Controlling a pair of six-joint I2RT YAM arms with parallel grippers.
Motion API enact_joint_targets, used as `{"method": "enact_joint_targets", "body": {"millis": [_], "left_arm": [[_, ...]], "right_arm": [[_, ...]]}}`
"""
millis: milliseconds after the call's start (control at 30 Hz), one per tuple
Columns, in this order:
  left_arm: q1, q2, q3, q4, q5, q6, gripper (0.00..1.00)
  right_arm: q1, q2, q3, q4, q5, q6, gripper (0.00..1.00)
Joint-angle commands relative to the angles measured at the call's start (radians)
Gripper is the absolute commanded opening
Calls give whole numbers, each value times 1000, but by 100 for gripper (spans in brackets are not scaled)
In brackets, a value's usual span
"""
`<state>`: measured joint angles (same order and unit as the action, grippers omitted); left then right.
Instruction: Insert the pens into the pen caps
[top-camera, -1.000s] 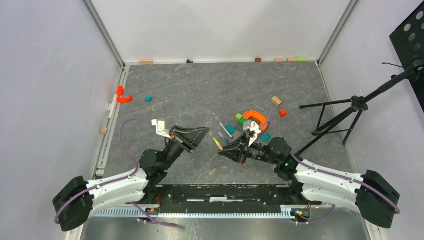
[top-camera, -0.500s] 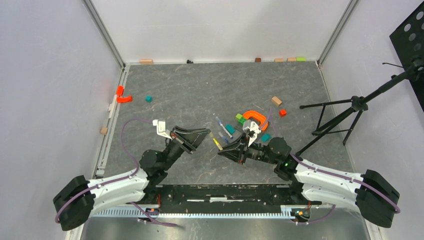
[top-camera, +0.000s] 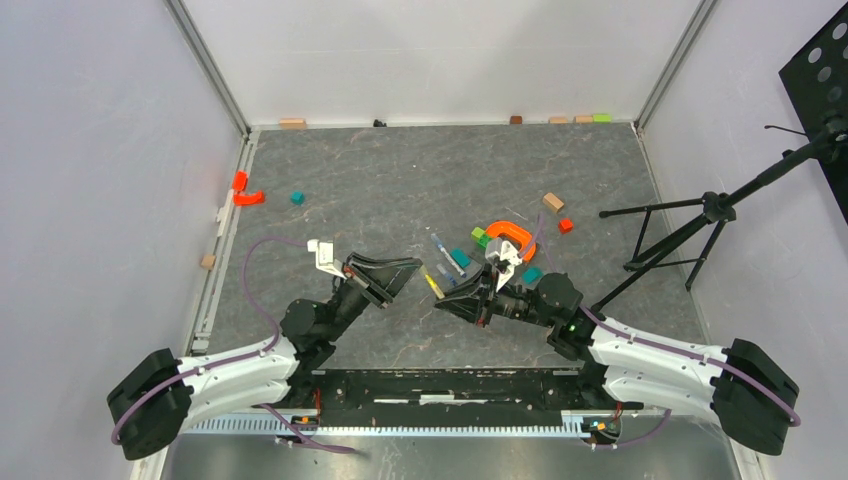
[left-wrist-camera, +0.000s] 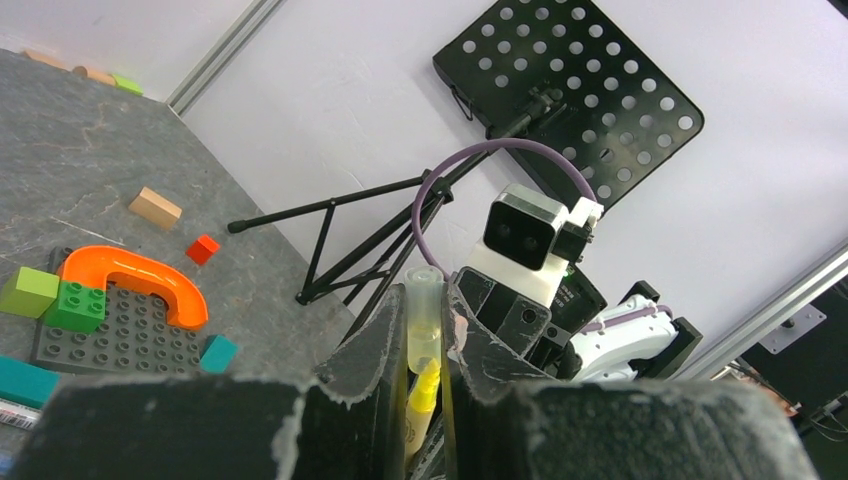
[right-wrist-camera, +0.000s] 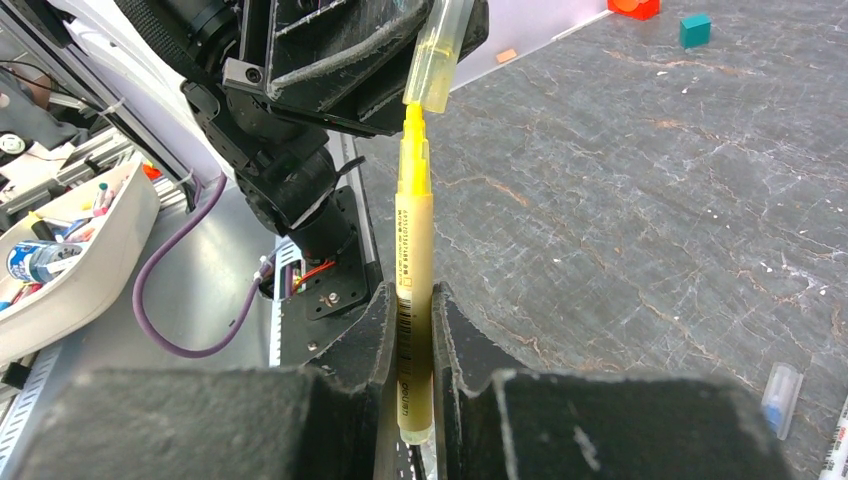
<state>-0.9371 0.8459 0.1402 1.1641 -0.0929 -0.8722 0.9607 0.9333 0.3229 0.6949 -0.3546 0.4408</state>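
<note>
- The right end effector (right-wrist-camera: 412, 300) is clenched on the yellow pen (right-wrist-camera: 413, 230), whose tip points to 12 o'clock; the pen's tail end shows between the fingers.
- The left end effector (left-wrist-camera: 424, 330) grasps a clear pen cap (left-wrist-camera: 423, 305); in the right wrist view the frame's top edge cuts the cap off.
- The pen tip meets the cap's mouth, but I cannot tell whether it is inside.
- A bluish cap (right-wrist-camera: 782, 395) lies on the surface (right-wrist-camera: 650, 200) at 4 o'clock.
- In the top view the white pen (top-camera: 440, 248) lies at 2 o'clock of the meeting tips, too small to make out in detail.
</note>
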Motion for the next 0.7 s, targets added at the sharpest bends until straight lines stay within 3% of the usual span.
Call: {"method": "enact_joint_targets", "body": {"millis": [0, 667], "left_arm": [[6, 4, -5, 64, 16, -24, 2], [7, 4, -12, 65, 21, -28, 2]], "right_arm": [[8, 5, 45, 38, 13, 0, 0], [7, 7, 56, 38, 16, 1, 0]]}}
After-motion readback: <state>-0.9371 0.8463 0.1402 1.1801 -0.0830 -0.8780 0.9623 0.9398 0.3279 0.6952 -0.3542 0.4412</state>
